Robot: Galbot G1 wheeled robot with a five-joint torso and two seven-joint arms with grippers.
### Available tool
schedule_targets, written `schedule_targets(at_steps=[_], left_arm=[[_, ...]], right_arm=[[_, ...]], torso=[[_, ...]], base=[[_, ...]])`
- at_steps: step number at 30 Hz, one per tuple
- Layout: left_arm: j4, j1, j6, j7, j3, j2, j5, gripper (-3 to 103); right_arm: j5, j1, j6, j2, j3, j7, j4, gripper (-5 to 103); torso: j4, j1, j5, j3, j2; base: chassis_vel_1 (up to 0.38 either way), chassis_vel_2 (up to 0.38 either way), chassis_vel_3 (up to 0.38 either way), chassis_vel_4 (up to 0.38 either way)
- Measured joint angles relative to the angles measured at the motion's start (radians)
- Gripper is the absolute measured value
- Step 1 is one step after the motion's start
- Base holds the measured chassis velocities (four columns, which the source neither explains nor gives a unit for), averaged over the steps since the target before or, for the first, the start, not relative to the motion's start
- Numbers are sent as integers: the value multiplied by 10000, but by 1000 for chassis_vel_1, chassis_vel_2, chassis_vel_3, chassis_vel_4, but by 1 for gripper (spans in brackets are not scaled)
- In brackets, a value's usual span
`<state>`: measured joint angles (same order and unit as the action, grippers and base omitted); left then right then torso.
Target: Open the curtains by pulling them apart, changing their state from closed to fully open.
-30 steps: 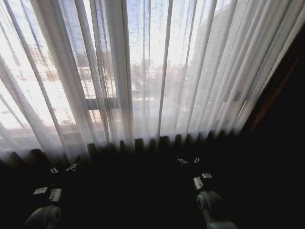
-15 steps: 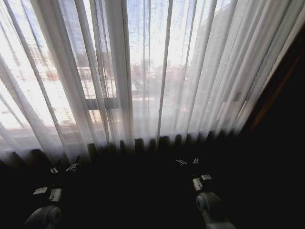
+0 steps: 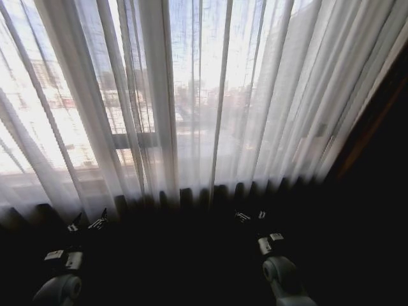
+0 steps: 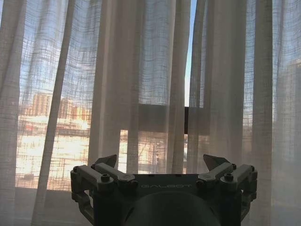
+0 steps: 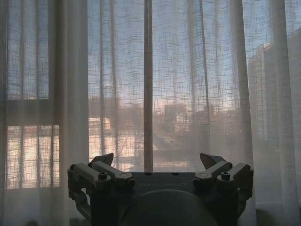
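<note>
Both arms low, curtains ahead and drawn.

Head view: the curtains (image 3: 210, 95) hang with pleats vertical, beyond the left gripper (image 3: 86, 224) and right gripper (image 3: 250, 215), neither touching.
Left wrist view: the left gripper's fingers spread, empty, facing a narrow gap (image 4: 188, 70) between 2 panels, so this arm looks nearer the parting.
Right wrist view: fingers spread, empty, facing unbroken fabric.
</note>
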<state>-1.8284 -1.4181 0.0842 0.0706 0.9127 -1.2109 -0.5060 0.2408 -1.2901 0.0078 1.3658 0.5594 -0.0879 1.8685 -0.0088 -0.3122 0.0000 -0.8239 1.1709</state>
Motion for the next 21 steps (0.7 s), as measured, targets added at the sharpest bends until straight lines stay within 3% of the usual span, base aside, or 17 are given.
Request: schedule_targets(at_steps=[13,21], left_arm=[[0,1,0,0,0,0,0,100],[1,0,0,-1,0,0,0,100]], right_arm=[[116,12,327,102,-173,-333,18,100],[95,78,480,114,-107,-1141,-135,100]], torso=[[0,-8,-1,-3,-4],[3,-4,-2,-2,-5]], base=[[-313,317,319,-322],[-90,73,53,-98]])
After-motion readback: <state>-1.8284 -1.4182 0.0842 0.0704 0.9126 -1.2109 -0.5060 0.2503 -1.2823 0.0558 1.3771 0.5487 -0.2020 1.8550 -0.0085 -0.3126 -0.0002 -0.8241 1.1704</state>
